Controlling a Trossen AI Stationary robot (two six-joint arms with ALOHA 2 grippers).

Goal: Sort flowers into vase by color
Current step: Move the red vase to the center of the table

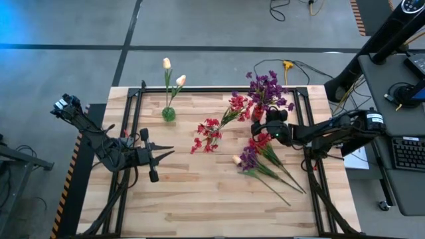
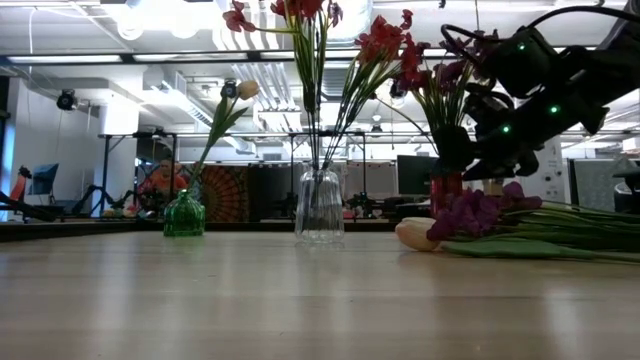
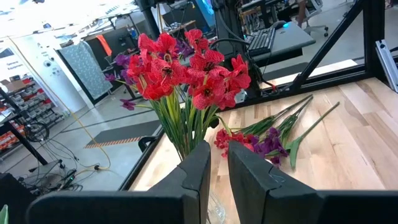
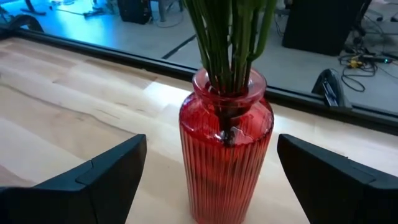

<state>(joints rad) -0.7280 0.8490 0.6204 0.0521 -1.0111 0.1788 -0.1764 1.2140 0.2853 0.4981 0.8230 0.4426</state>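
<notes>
A red ribbed vase (image 4: 225, 155) with purple flowers (image 1: 265, 89) stands at the table's far right. My right gripper (image 4: 211, 155) is open, with one finger on either side of this vase and apart from it. A clear vase (image 2: 320, 205) at the middle holds red flowers (image 3: 186, 68). A green vase (image 1: 169, 114) at the far left holds cream tulips (image 1: 174, 73). Purple flowers (image 1: 249, 159) and a cream tulip bud (image 2: 415, 235) lie flat on the table, near the right. My left gripper (image 3: 214, 168) is nearly shut and empty, and it hovers left of the clear vase.
Black frame rails (image 1: 136, 106) run along the table's left, far and right sides. A desk with a keyboard (image 1: 406, 153) stands beyond the right edge. Bare wood (image 1: 199, 199) covers the near half of the table.
</notes>
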